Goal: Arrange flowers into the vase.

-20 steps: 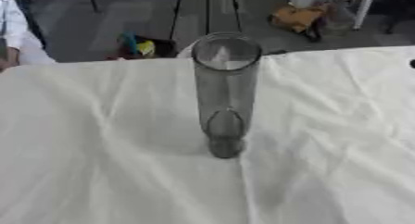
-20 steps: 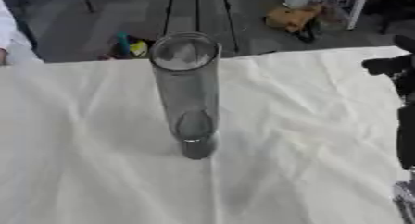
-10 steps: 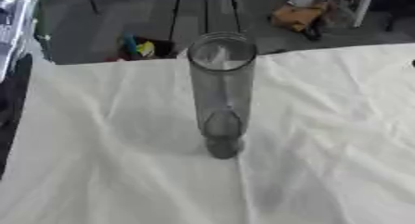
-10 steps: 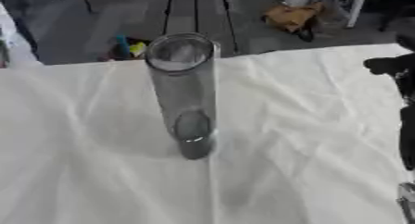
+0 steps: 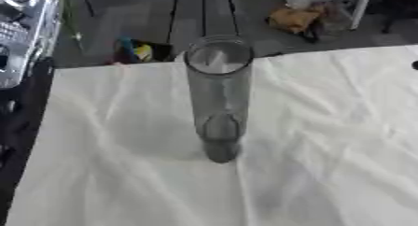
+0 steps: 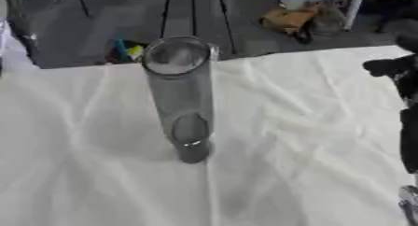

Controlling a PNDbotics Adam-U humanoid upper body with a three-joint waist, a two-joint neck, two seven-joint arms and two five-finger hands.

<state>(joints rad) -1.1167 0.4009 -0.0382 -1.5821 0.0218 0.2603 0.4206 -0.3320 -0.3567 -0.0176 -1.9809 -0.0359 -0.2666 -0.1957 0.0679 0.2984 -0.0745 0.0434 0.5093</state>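
On the far left, a silver and black robot part (image 5: 20,38) came in at the edge of the left eye view. I could not tell if it was the left hand, or what its fingers did.

In the middle, the tall clear vase (image 5: 217,96) stood upright on the white cloth (image 5: 326,141). It looked empty. A green flower stem showed beside the robot part on the far left.

To do this step well, I think a hand should first bring the flower over the vase, hold it by the stem, and lower it straight down into the open top without bumping the vase, since a tall thin vase may tip.

On the right, the black right hand (image 6: 406,108) hung by the table's edge, well apart from the vase. I could not tell whether it was holding anything.
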